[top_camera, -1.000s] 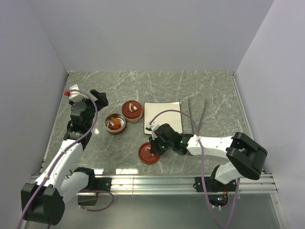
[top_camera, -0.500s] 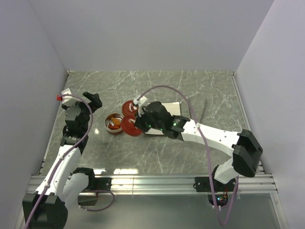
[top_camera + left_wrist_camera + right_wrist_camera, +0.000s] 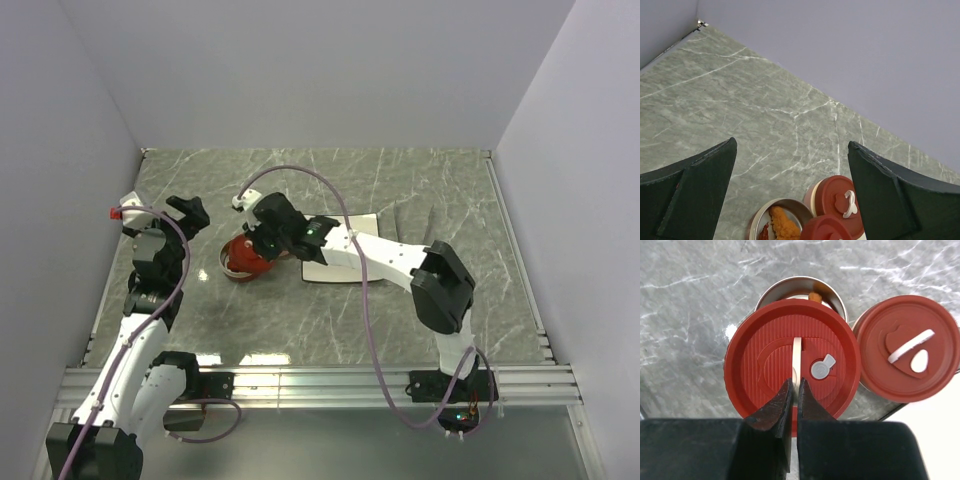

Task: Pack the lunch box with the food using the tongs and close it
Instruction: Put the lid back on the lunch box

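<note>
Right gripper (image 3: 794, 385) clamped on lid handle; left gripper (image 3: 791, 145) fully spread and empty.

Right gripper fingers are closed on the white handle (image 3: 797, 352) of a red ribbed lid (image 3: 765, 360), which is positioned over the round metal container (image 3: 800, 280) and covers most of its opening; whether the lid is seated cannot be told. One orange piece of the food (image 3: 815, 296) shows inside at the far rim. A second container, capped with a red lid (image 3: 907, 347), stands just beside it, next to the white plate (image 3: 322, 273). The tongs (image 3: 430, 218) lie on the table to the right of the plate, partly hidden by the right arm. Left gripper hovers above the table, well apart from both containers.
</note>
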Robot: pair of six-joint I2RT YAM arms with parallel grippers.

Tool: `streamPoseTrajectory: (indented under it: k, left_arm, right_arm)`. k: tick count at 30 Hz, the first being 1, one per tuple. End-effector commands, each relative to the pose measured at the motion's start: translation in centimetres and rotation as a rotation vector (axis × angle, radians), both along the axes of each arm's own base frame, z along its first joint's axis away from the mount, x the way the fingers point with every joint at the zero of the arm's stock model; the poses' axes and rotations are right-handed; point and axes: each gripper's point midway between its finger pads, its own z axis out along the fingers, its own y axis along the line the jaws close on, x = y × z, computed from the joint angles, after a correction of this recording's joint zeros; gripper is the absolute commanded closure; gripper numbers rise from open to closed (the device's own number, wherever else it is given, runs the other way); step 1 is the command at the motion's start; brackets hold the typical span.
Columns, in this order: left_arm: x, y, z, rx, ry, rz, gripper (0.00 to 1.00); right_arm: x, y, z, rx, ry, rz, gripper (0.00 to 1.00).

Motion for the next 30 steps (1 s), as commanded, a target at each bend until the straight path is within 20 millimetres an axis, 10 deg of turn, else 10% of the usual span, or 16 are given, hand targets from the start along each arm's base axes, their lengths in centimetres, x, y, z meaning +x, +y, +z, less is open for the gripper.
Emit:
streamPoseTrajectory:
  k: [1,30]
  left_arm:
    - [0.1,-0.1,0.5,-0.011,-0.021,-0.006,0.0]
    - [-0.1,-0.6,0.6,-0.013,-0.04,-0.04,0.01]
  right_arm:
    - [0.8,0.9,2.2,0.025,-0.028,0.022,1.0]
    - [4.3,3.2,-1.4,-0.085,-0.051,0.034,1.0]
